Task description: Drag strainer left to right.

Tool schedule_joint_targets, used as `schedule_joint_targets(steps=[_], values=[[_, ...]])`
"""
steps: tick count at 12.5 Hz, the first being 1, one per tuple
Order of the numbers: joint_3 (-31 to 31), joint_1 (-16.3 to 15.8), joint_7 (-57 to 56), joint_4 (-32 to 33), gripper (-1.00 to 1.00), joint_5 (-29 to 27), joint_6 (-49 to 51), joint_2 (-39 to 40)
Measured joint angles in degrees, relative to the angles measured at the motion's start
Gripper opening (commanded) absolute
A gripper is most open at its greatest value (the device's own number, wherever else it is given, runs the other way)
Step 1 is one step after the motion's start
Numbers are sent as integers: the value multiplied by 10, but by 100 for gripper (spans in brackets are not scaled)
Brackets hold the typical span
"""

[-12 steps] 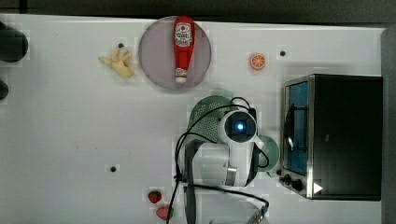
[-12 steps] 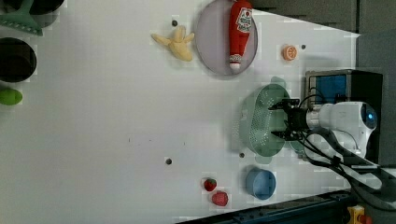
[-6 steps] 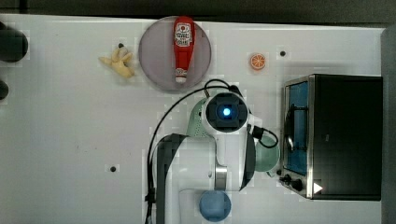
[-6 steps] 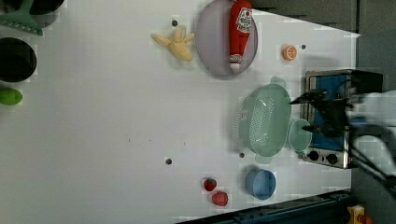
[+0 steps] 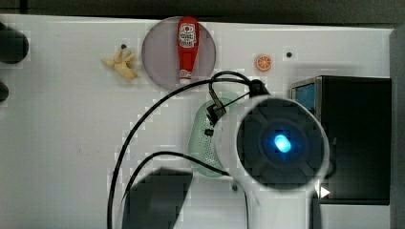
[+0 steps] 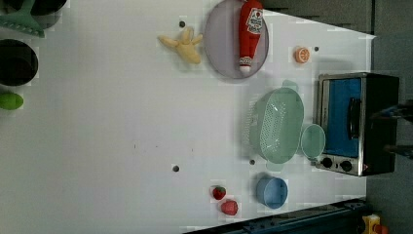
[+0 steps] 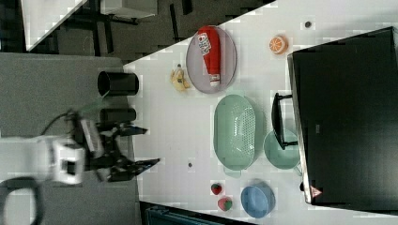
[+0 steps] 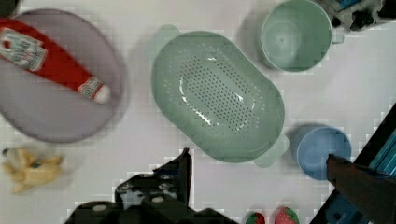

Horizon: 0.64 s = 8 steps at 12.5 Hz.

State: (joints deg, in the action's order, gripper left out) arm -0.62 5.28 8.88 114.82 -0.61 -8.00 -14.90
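Nearest the top view's lens, the arm's white wrist housing with its blue light covers the frame's lower centre, raised high over the table (image 5: 71, 143). At lower left of the right view, the gripper (image 7: 145, 145) hangs high over the table, pointing straight down, its two dark fingers (image 7: 136, 130) spread wide with nothing between them; in the wrist view both fingers frame the lower edge, well apart.

Beyond them in the wrist view, the strainer (image 8: 217, 95) lies free on the table at centre frame, hollow up, long axis running upper left to lower right, a tab handle at each end. In the left view the strainer (image 6: 275, 125) sits right of centre, long axis vertical, just beside the mint cup (image 6: 312, 141) and near the toaster oven (image 6: 358, 124).

Farther off, the ketchup bottle (image 6: 250, 33) lies on the grey-lilac plate (image 6: 221, 44); its label print is unreadable.
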Motion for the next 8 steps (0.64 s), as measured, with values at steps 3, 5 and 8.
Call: schedule_joint_targets(steps=[3, 5, 8], values=[[-5, 2, -22, -41, 100, 10, 56, -16], [-9, 5, -36, -38, 100, -3, 66, -15], [-8, -5, -58, -37, 100, 0, 78, -4]])
